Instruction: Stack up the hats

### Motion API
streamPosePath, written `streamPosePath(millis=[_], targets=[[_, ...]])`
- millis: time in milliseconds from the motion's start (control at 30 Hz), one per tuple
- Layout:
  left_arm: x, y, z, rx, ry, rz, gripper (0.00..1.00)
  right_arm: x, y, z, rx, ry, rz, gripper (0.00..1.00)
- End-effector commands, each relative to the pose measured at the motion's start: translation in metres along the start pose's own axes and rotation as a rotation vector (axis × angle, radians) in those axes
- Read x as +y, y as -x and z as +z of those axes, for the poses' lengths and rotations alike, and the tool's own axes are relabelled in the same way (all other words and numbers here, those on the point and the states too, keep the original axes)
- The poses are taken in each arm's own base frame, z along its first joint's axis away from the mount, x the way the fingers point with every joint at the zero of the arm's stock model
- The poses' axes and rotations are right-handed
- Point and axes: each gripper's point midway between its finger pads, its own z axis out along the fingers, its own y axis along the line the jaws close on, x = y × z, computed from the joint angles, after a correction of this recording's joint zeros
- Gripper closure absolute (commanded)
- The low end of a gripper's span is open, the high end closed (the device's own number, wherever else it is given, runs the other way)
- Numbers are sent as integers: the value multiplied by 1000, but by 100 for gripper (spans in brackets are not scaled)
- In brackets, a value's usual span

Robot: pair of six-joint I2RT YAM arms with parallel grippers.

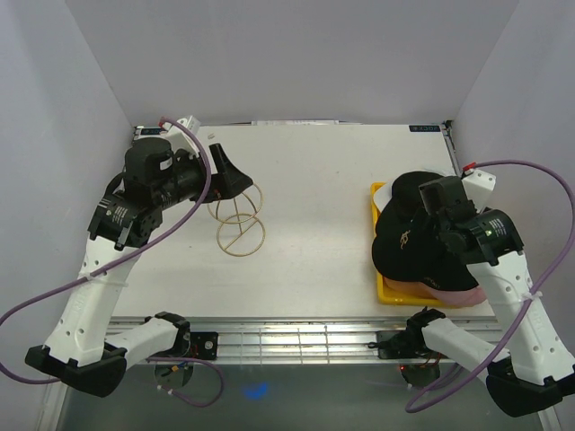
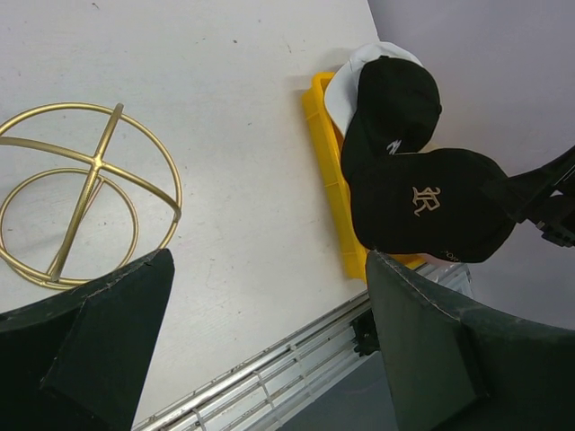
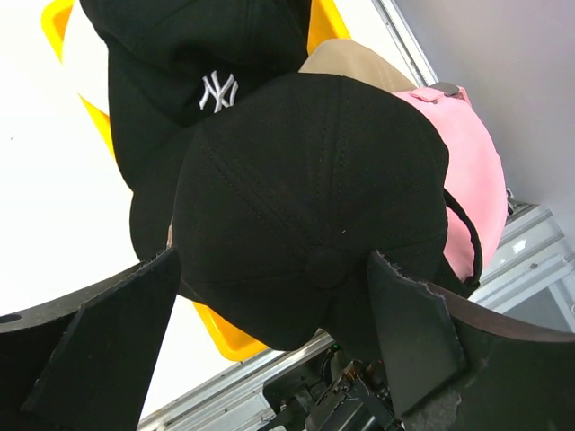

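- The hats lay heaped on a yellow tray [image 2: 322,135] at the right side of the counter [image 1: 314,180], close to its near edge.
- The black cap with the gold logo [image 2: 422,202] sat on top of the heap, its crown button facing the right wrist camera.
- The black NY cap [image 3: 180,54], marked in white, lay just beyond it on the far side, partly under it.
- The white cap [image 2: 346,85] showed at the far end of the tray, under the black NY cap.
- The tan cap [image 3: 346,61] peeked out from beneath the two black ones.
- The pink cap [image 3: 467,171] lay at the bottom near end, jutting past the tray's right edge.
- The right gripper [image 3: 274,259] hung over the crown of the black cap with the gold logo, its fingers spread wide; whether they touched the fabric could not be told.
- The left gripper [image 2: 269,260] was spread wide with nothing between its fingers, above the left part of the counter.
- A gold wire stand [image 2: 90,193] stood on the counter just beside the left gripper, well apart from the tray.
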Motion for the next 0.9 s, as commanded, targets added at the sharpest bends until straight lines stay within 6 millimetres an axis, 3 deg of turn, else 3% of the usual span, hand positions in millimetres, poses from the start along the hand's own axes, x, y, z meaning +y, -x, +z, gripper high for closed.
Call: streamPosePath(millis=[0,300,533,633,867], targets=[[-2,-1,1,1,-15,12,2,-2,3,1,-23,-9,39,11],[4,-5,4,9,1,13,2,6,2,7,-20,13,33,35],[5,-6,4,7,7,12,2,8,10,3,-28,31,23,73],[5,-6,5,10,9,10,2,9,17,-3,-37,43,25,83],[6,-3,6,4,16,4,2,13,45,-26,-75,92,13,92]])
